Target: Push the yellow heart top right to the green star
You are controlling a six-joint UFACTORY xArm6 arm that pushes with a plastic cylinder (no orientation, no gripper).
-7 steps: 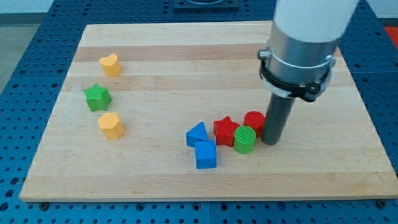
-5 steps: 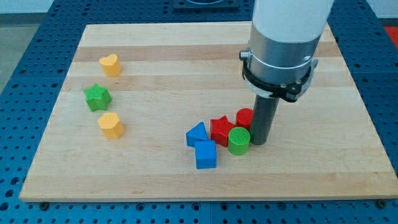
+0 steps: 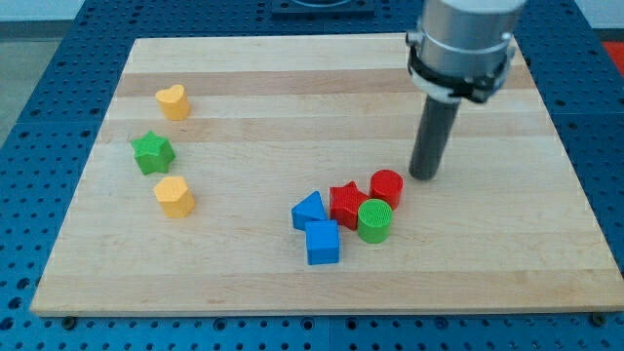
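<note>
Since the earlier frame, my tip (image 3: 423, 176) has pulled back from the green cylinder (image 3: 374, 220) and touches nothing, just right of the red cylinder (image 3: 386, 185). Far to its left sits the yellow heart (image 3: 173, 100), above the green star (image 3: 152, 152).

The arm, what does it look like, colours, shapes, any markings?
A grey metallic cylinder enters at the view's top, ringed by a black clamp band. Below it hangs a straight dark rod ending in my tip, just right of the red cylinder. No cables or markings show.
</note>
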